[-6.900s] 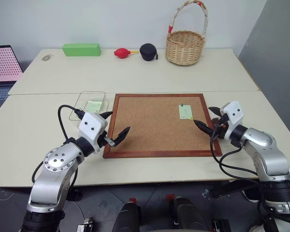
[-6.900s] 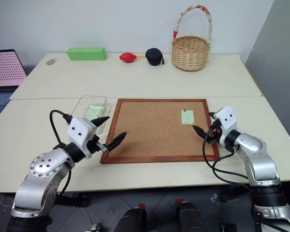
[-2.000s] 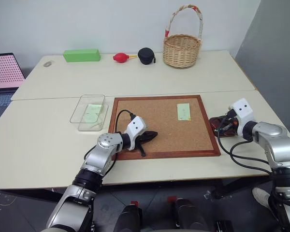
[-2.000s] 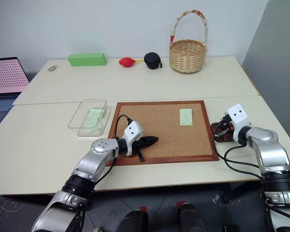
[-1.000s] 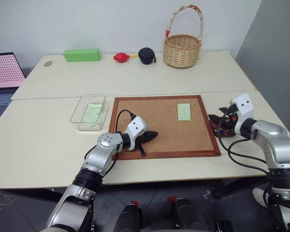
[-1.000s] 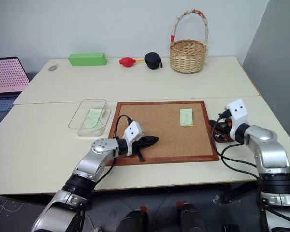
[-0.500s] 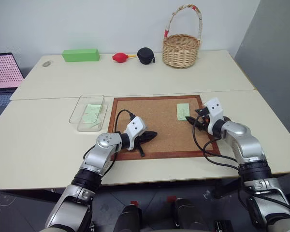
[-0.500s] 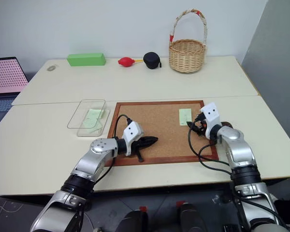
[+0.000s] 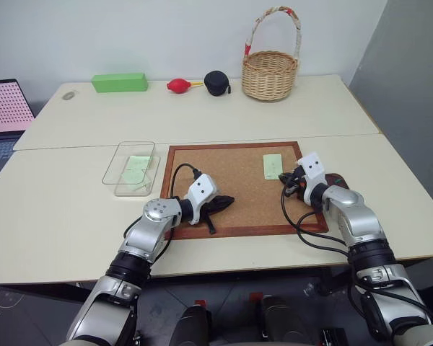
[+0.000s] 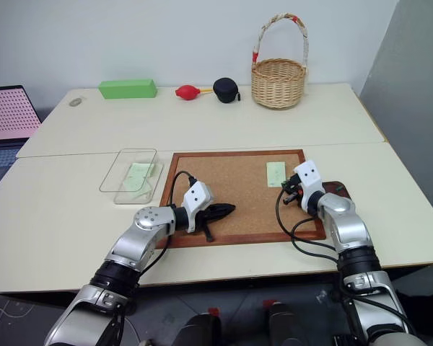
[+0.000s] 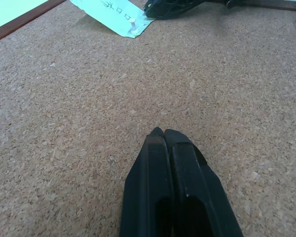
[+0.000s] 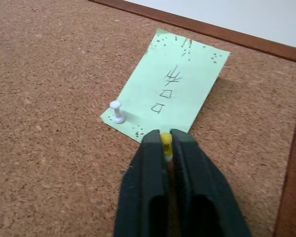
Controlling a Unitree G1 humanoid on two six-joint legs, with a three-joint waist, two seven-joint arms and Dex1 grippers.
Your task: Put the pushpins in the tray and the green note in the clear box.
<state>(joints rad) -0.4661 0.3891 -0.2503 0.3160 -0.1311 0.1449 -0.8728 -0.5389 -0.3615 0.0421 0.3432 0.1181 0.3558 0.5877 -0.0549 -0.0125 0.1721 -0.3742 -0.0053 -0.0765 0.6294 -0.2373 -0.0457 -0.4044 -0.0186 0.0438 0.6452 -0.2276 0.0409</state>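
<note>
The green note lies on the cork board, near its far right corner. A white pushpin stands in one near corner of the note. At the other near corner my right gripper is shut on a yellow pushpin. The dark red tray sits just right of the board, partly hidden behind my right wrist. My left gripper rests shut and empty on the board's near left part. The clear box stands left of the board with a pale green slip in it.
A wicker basket, a black pouch, a red bulb blower and a bright green block line the far table. A laptop stands at the far left. Cables loop from both wrists.
My right gripper has swung left from above the tray onto the board, reached the note's near corner and closed on the yellow pushpin. The left arm has come down onto the board, shut its gripper and then stayed still.
</note>
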